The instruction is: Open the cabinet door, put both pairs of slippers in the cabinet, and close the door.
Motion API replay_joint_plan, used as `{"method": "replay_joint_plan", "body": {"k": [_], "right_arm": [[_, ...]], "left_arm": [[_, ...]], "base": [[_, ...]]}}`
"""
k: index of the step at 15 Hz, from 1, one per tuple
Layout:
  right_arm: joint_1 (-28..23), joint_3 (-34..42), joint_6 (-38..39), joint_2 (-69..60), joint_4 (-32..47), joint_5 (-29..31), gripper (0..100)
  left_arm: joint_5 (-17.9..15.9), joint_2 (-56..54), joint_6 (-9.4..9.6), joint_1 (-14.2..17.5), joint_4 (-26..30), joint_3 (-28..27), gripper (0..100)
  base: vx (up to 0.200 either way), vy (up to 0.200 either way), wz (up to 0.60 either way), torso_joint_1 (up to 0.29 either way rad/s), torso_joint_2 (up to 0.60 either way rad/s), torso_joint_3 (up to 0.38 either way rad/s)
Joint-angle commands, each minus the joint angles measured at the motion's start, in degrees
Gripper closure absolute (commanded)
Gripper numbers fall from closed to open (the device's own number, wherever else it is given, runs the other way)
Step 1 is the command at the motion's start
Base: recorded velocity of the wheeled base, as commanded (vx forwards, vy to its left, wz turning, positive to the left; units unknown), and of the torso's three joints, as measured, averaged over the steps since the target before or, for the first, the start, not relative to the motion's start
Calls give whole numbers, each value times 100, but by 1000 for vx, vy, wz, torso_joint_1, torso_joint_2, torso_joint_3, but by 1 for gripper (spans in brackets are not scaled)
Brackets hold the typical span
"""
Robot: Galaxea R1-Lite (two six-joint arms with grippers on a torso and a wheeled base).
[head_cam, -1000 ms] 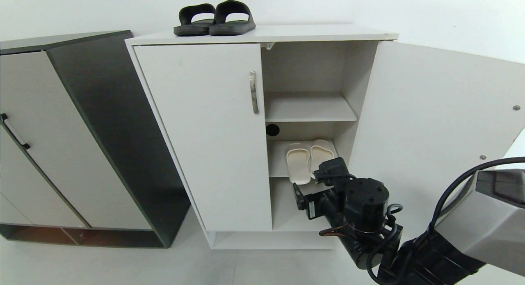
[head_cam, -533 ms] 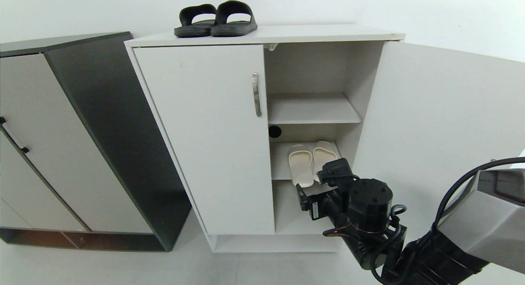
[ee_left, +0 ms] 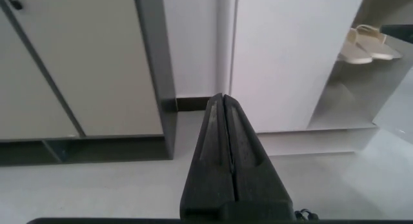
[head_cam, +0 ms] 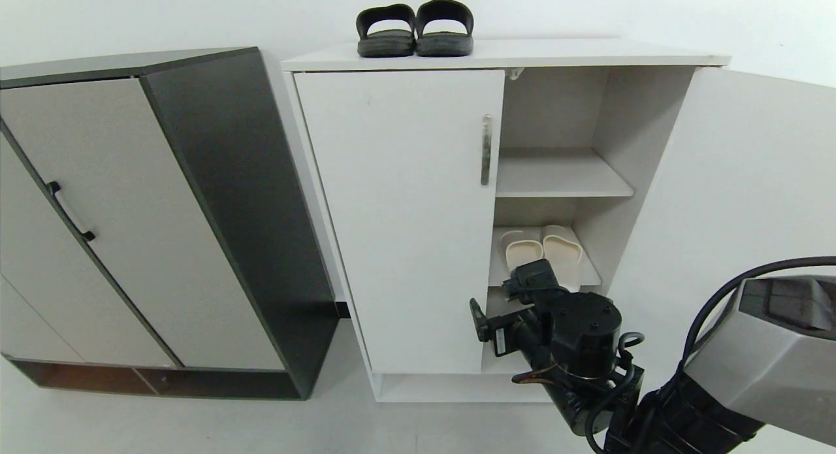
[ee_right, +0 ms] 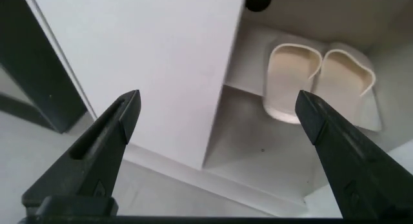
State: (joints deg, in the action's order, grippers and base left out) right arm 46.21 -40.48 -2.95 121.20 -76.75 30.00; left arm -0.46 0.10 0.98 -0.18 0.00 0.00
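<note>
The white two-door wooden cabinet [head_cam: 588,52] stands with its right door [head_cam: 738,193] swung wide and its left door [head_cam: 405,219] shut, a slim metal handle [head_cam: 486,150] on that door's inner edge. A pair of black rubber slippers [head_cam: 415,29] sits side by side on the cabinet's top, near its left end. A pair of cream foam slippers [head_cam: 542,251] lies inside the cabinet on the middle shelf, below the bare upper shelf [head_cam: 555,176]. The right pincer [ee_right: 216,104] is spread wide and holds nothing, low in front of the cabinet's open half. The left pincer [ee_left: 224,98] is pressed together, also holding nothing, pointing towards the cabinet's lower left corner, beside a grey-fronted dark cabinet [head_cam: 228,199].
</note>
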Motion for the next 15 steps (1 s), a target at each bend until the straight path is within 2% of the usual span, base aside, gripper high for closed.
{"method": "replay_joint_plan", "body": {"k": [1, 7, 15], "right_arm": [[10, 14, -4, 53, -24, -3, 0], [-262, -47, -74, -53, -323, -214, 0], [-174, 111, -127, -35, -543, -328, 0]], "left_arm": [[2, 8, -1, 1, 0, 0, 100], [-6, 8, 8, 1, 0, 0, 100], [2, -1, -27, 1, 0, 0, 100]], "base": [[0, 200, 0, -2, -2, 2], [0, 200, 0, 2, 2, 2], [0, 0, 0, 0, 0, 0]]}}
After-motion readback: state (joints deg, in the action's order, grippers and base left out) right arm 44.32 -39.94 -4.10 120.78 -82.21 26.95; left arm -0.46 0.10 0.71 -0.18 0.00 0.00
